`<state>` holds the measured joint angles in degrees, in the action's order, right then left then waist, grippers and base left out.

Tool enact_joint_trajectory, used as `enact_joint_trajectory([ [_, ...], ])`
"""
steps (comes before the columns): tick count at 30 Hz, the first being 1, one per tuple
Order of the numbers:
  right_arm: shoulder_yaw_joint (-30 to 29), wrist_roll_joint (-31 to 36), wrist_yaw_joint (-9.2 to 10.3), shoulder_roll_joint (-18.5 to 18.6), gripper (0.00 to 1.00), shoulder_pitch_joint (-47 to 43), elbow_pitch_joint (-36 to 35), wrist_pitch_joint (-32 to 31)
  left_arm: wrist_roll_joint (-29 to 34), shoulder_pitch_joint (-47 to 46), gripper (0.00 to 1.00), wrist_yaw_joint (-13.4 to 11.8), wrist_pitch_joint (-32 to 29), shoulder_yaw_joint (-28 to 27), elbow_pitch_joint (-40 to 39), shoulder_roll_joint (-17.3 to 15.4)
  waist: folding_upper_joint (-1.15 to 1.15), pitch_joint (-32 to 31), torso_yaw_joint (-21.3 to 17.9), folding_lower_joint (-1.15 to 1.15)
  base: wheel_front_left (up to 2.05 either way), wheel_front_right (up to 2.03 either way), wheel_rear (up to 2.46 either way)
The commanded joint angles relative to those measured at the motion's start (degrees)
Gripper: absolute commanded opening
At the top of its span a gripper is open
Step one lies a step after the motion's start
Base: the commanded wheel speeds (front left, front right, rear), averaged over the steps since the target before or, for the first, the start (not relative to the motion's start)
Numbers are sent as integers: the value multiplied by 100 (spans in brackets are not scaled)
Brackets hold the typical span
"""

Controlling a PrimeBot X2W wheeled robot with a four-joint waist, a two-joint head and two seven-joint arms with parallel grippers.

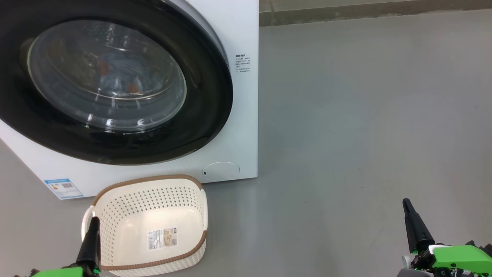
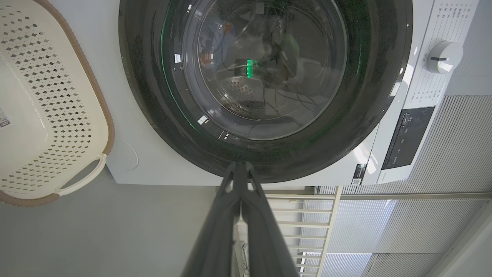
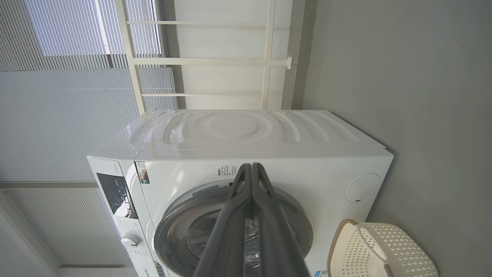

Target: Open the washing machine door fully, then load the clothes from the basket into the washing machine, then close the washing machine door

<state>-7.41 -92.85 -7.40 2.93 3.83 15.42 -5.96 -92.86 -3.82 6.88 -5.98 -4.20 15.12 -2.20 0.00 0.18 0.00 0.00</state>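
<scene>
One washing machine [image 1: 246, 96] far left, its one door [image 1: 209, 100] shut. One basket [image 1: 127, 207] on floor near it, holding just a label [image 1: 162, 237]. Blue-orange clothes [image 1: 119, 79] inside behind glass, count unclear. Left fingers [image 1: 91, 238], right fingers [image 1: 415, 227] pressed together, holding nothing.

The floor [image 1: 365, 115] was smooth grey all the way across, matte with a soft sheen, and it ran up to a darker strip [image 1: 365, 15] at the foot of the far wall. In the right wrist view pale slatted blinds [image 3: 77, 115] covered the window, daylight glowed brightest through one patch of them, and a white barred frame [image 3: 207, 61] stood against a plain white wall [image 3: 223, 80]. The left wrist view caught the same slatted blinds and white bars.
</scene>
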Motion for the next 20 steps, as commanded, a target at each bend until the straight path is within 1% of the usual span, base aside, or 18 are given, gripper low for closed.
enact_joint_trajectory([
  [1,118,45,-9,19,0,233,-141,-29,42,-234,0,60,-24,-199,-109,-95,0,0,0,0,0,0,0],
  [20,110,52,-9,13,0,234,-141,-36,50,-235,0,60,-31,-208,-109,-88,0,0,0,0,0,0,0],
])
